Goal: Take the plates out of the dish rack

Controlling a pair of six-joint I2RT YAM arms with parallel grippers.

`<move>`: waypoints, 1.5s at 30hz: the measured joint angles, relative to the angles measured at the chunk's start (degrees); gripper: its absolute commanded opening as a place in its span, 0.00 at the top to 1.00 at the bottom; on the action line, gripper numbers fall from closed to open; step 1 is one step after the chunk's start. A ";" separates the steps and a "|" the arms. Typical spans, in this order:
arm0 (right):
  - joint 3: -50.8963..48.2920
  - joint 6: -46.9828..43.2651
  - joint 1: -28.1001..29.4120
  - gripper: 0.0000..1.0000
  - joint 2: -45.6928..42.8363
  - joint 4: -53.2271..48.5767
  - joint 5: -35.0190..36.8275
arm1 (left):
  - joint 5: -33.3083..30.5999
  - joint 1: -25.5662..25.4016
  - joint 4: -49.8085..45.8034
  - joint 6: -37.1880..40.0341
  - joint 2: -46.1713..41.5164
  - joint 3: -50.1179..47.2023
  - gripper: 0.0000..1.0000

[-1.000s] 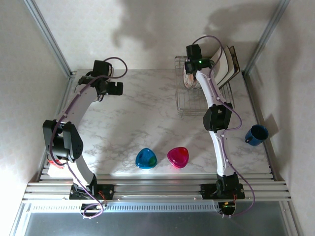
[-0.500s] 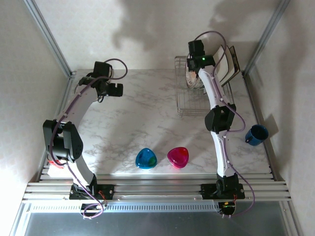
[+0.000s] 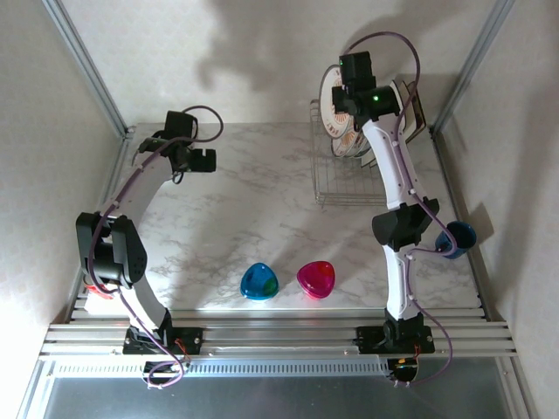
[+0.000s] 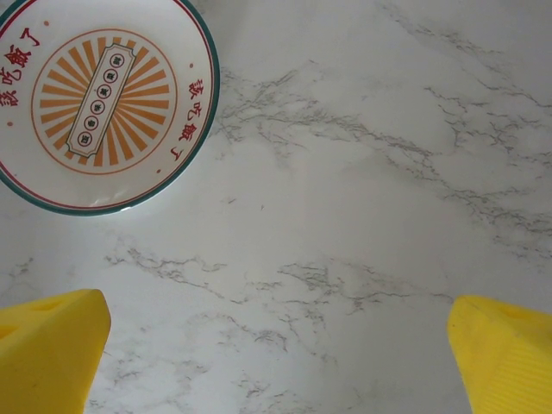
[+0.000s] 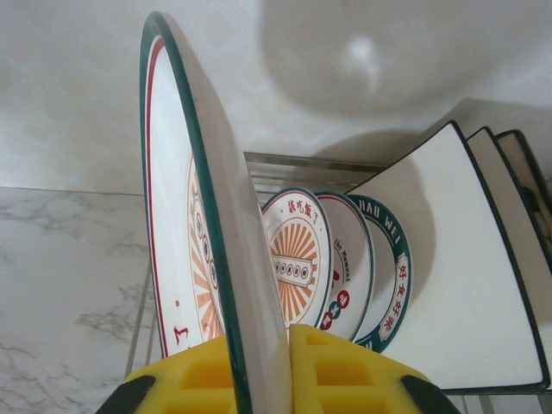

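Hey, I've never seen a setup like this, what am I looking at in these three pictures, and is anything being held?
These are two robot arms bolted to the near edge of a marble table. The overhead picture looks down from behind them; the other two come from cameras on the wrists, so the yellow blocks are claw fingers. The right claw is shut on a round plate, seen edge-on, by the wire dish rack, where more plates stand. The left claw is open and empty, near another round plate lying flat. Also on the table: a blue dish, a pink dish and, at the right edge, a blue mug.
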 measured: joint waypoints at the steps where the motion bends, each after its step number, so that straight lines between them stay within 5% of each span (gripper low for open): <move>1: 0.00 0.00 0.00 1.00 -0.37 -0.11 -0.02 | 0.00 0.00 0.02 -0.02 0.00 0.00 0.00; 9: -4.96 0.50 0.11 1.00 -2.73 -1.11 -3.80 | 0.02 0.00 0.02 -0.02 0.00 -0.02 0.00; 16: -29.59 6.80 -1.44 1.00 -15.45 6.27 -22.82 | 0.04 0.00 0.24 -0.02 0.00 -0.11 0.00; 27: -64.02 26.93 -6.23 1.00 -24.48 42.05 -57.27 | 0.83 0.00 1.14 -0.02 0.00 -0.11 0.00; 37: -70.29 36.39 -6.16 1.00 -23.74 58.45 -66.07 | 2.23 0.00 2.23 -0.02 -0.02 -0.39 0.00; 41: -70.29 36.94 -6.16 1.00 -23.30 60.11 -66.55 | 9.40 0.50 5.88 -0.09 -0.90 -2.54 0.00; 45: -70.29 37.55 -6.16 1.00 -22.01 60.89 -67.01 | 25.11 2.49 13.00 -2.40 -4.11 -6.84 0.00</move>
